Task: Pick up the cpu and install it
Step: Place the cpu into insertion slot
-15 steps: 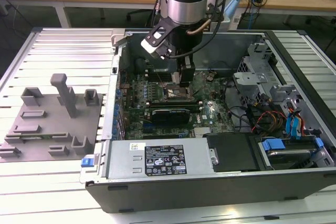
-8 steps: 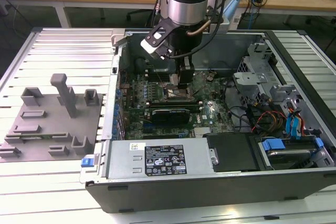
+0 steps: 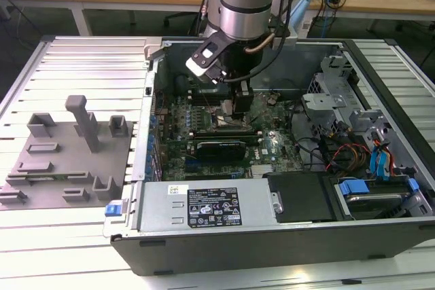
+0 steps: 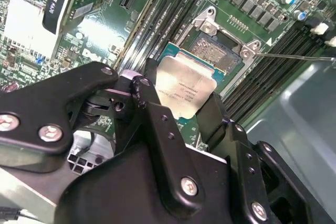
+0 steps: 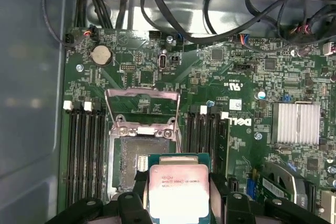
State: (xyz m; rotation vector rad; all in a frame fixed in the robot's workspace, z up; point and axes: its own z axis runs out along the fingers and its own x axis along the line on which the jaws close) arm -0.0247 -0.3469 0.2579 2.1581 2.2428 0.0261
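Now, jaws clamped on the cpu [image 5: 178, 192] by its edges, flat and partly over the open socket [image 5: 131, 163], load plate [image 5: 142, 95] raised to receive it. Grey fixture [image 3: 68, 151] well apart at nine o'clock, exterior view.

Black fingers [image 4: 151, 106] pinching silvery square cpu [image 5: 178, 195]. Just ahead: open metal-framed socket [image 5: 131, 156], unobstructed. Beyond it, raised silver load plate [image 5: 142, 96] stands open. Either side: black memory slot rows [image 5: 84, 150]; grey case wall [image 5: 31, 129] farther out.
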